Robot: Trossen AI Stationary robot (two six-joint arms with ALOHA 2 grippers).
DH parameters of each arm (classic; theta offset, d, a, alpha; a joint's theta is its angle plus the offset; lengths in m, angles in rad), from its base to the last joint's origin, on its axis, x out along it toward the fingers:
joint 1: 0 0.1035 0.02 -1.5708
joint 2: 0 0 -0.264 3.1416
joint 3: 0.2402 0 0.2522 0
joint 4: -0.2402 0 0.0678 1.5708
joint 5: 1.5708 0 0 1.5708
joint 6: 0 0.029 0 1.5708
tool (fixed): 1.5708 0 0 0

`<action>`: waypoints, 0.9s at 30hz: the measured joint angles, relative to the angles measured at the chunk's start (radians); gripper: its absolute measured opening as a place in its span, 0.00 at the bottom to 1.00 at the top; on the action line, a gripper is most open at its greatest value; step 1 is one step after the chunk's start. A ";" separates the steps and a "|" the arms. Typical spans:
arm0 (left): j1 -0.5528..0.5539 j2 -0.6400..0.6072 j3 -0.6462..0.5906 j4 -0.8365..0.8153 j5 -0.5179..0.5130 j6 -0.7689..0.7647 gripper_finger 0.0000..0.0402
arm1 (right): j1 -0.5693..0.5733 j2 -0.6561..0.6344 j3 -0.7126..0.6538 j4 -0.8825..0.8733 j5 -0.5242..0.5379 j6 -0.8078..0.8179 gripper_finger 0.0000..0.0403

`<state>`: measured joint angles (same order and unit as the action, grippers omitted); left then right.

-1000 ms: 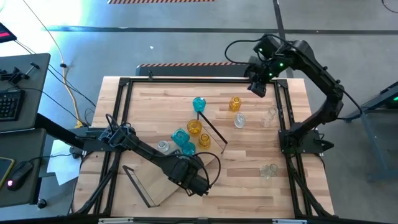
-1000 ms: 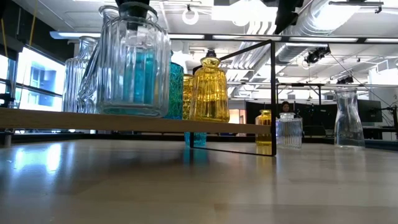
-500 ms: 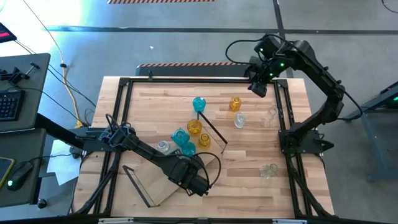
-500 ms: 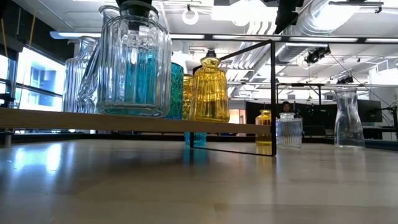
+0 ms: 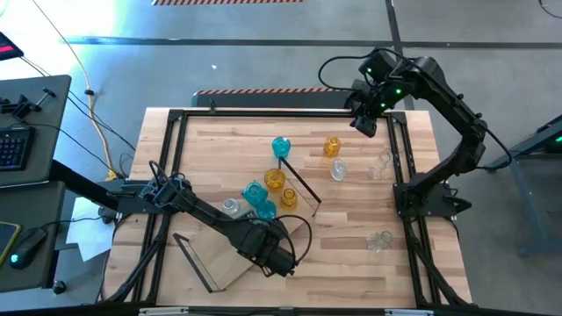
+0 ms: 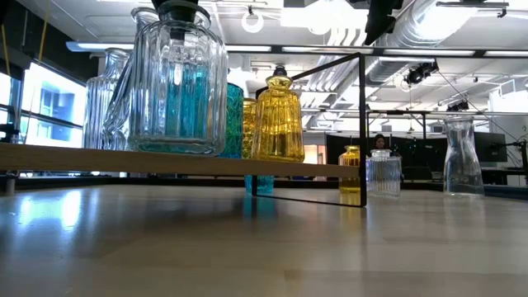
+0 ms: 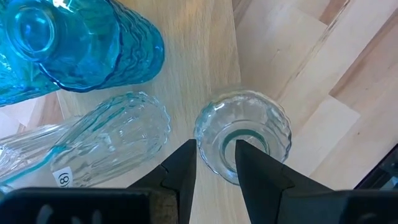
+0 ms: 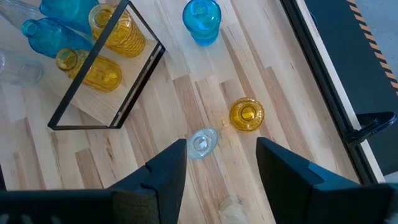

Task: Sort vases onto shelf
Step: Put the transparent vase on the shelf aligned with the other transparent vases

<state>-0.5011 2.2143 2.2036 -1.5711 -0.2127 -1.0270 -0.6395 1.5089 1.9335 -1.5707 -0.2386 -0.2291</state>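
The shelf (image 5: pixel 217 260) is a light-wood board with black wire ends, lying slantwise on the table. On it stand teal (image 5: pixel 255 193), amber (image 5: pixel 275 180) and clear (image 5: pixel 230 207) vases. My left gripper (image 5: pixel 279 257) is low over the board's near part, part open at a clear ribbed vase (image 6: pixel 177 82) that stands on the board. More vases stand on the tabletop: teal (image 5: pixel 281 147), amber (image 5: pixel 332 145), clear (image 5: pixel 338 171). My right gripper (image 5: pixel 364 121) hangs open, high over the far right corner. My left gripper (image 7: pixel 214 149) comes from above, pointing down, at the clear vase's mouth. One finger (image 7: pixel 249 165) is inside the mouth and one (image 7: pixel 181 167) outside, with the rim wall (image 7: pixel 206 144) between them. The vase stands upright with its base on the board (image 6: pixel 247 167).
Two more clear vases stand near the table's right edge (image 5: pixel 382 162) (image 5: pixel 379 239). A teal vase (image 7: pixel 68 43) and a tall clear one (image 7: pixel 99 146) are close beside the vase at my left gripper. A black frame (image 5: pixel 176 118) rims the tabletop. Bare wood lies along the far side.
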 joint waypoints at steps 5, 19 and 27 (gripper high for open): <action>0.000 0.000 0.000 0.000 -0.001 0.016 0.26 | 0.000 0.000 0.000 0.000 0.000 0.000 0.44; 0.000 0.000 0.000 0.000 -0.007 0.110 0.26 | 0.000 0.000 0.000 0.000 0.000 0.000 0.44; 0.001 -0.013 0.000 0.000 -0.010 0.133 0.26 | 0.000 0.000 0.000 0.000 0.000 0.000 0.44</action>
<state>-0.5003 2.2011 2.2040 -1.5707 -0.2222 -0.8941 -0.6395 1.5089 1.9335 -1.5711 -0.2390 -0.2291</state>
